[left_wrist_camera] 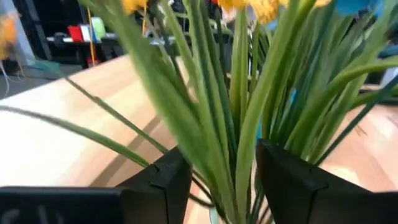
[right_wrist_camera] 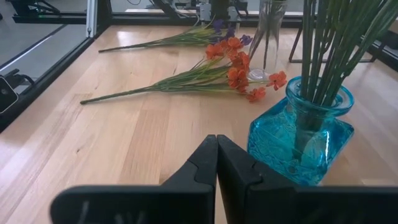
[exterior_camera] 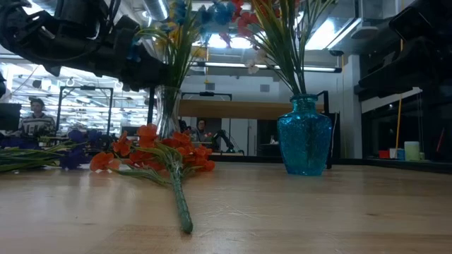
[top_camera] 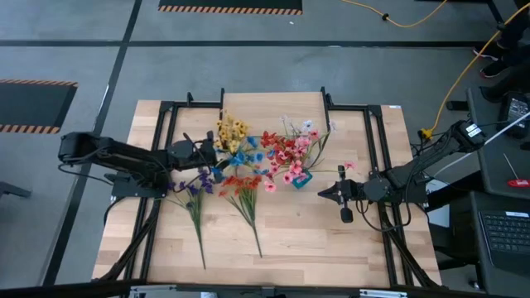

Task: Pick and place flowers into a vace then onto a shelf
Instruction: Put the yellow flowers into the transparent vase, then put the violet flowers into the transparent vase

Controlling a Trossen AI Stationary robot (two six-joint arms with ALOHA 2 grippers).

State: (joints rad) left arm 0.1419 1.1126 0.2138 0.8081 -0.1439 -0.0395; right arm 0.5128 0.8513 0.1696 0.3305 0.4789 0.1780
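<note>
A yellow and blue spray of flowers (top_camera: 232, 136) stands with its stems in a clear glass vase (exterior_camera: 167, 113). My left gripper (left_wrist_camera: 224, 186) is open and level, with one finger on either side of these green stems (left_wrist_camera: 239, 137) above the vase. Red, pink and white flowers (top_camera: 290, 153) stand in a blue glass vase (exterior_camera: 304, 137). An orange spray (top_camera: 240, 189) and a purple spray (top_camera: 192, 192) lie flat on the table. My right gripper (right_wrist_camera: 216, 155) is shut, a little to the right of the blue vase (right_wrist_camera: 301, 143), and holds nothing. The shelf (exterior_camera: 233, 108) stands at the back. My left gripper has the stems of the yellow and blue spray between its open fingers (left_wrist_camera: 168, 180), coming at them level from the table's left. I cannot tell whether either finger touches the stems. The spray stands upright in the clear vase.
Black metal rails (top_camera: 161, 149) run along both sides of the wooden table. The orange spray's long stem (exterior_camera: 180, 201) reaches toward the near edge. Bare wood lies at the near right (top_camera: 331, 240). People sit in the room behind (exterior_camera: 34, 116).
</note>
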